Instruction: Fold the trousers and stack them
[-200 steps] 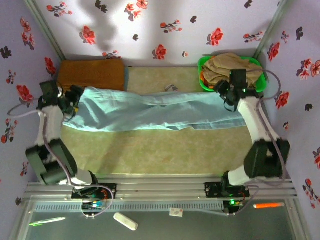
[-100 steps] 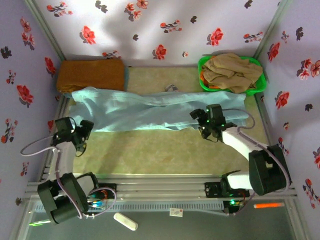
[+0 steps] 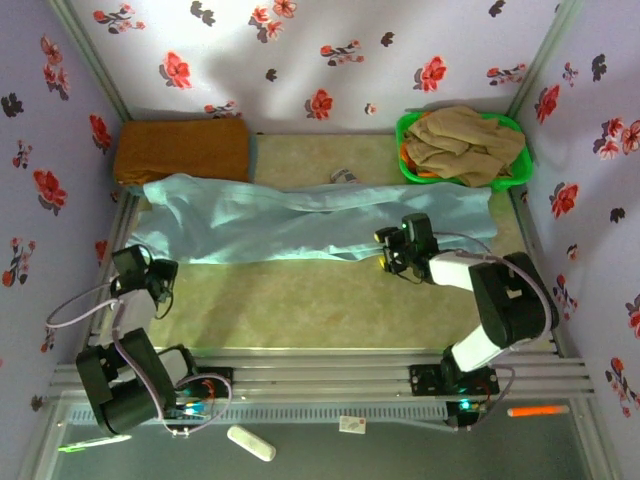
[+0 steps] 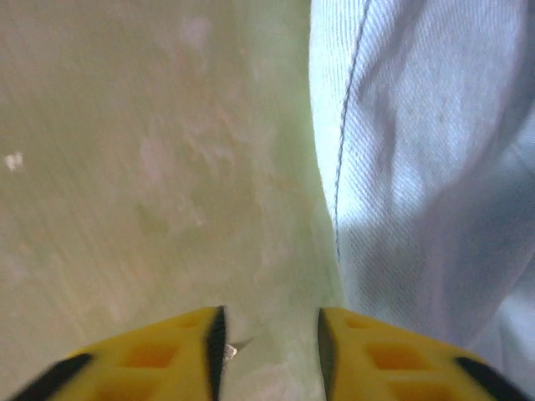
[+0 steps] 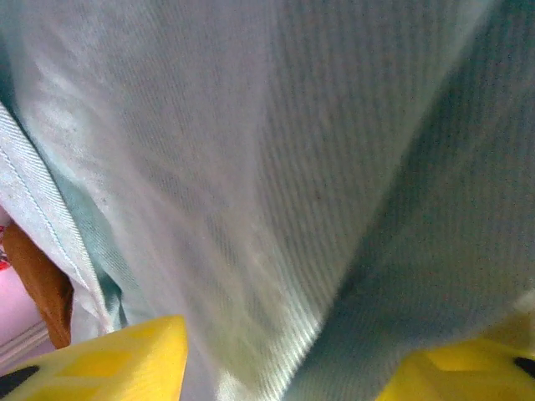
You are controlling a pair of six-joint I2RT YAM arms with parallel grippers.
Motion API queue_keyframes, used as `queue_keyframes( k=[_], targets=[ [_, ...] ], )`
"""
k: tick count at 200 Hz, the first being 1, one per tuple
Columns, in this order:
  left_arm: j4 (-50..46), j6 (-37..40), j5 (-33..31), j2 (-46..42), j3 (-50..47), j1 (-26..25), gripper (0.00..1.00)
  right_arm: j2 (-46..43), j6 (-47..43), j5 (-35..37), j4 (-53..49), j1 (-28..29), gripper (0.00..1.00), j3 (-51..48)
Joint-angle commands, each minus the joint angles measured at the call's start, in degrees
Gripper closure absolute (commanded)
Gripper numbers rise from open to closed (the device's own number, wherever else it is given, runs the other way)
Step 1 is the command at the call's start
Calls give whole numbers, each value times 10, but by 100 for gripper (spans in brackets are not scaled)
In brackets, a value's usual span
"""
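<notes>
I am holding my left gripper (image 4: 269,355) partly open and empty over the bare table mat (image 4: 125,167), just beside the near edge of the trousers (image 3: 290,225). My right gripper (image 3: 386,250) is resting on the cloth with its jaws apart; I cannot tell whether a fold is caught. The trousers are lying stretched across the table, folded lengthwise. I am judging this a new grasp, and next both grippers need that near edge. My right wrist view is blurring.
</notes>
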Motion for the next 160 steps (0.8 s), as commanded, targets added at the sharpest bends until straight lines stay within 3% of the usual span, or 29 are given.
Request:
queue_keyframes(
  k=[1,14,24,43,87,130,142,160],
  targets=[
    [17,23,-3,1,25,15,77,38,8,-9,64,6,66,12],
    [18,31,5,9,35,23,85,40,0,-14,64,6,81,13],
    [28,32,19,17,38,30,100,35,-5,-15,58,6,90,10],
    [45,29,39,28,37,37,100,10,-25,-12,34,7,100,3],
    [45,26,51,-13,-1,35,100,-52,-47,-13,-10,7,100,-12],
    [-21,18,46,-105,-29,33,100,-101,-72,-8,-53,7,100,-16],
    [-11,3,67,-117,-42,32,58,-108,-76,-3,-58,7,100,-18],
    [30,-14,106,-96,-58,20,29,-109,-78,-2,-60,7,100,-20]
  ],
)
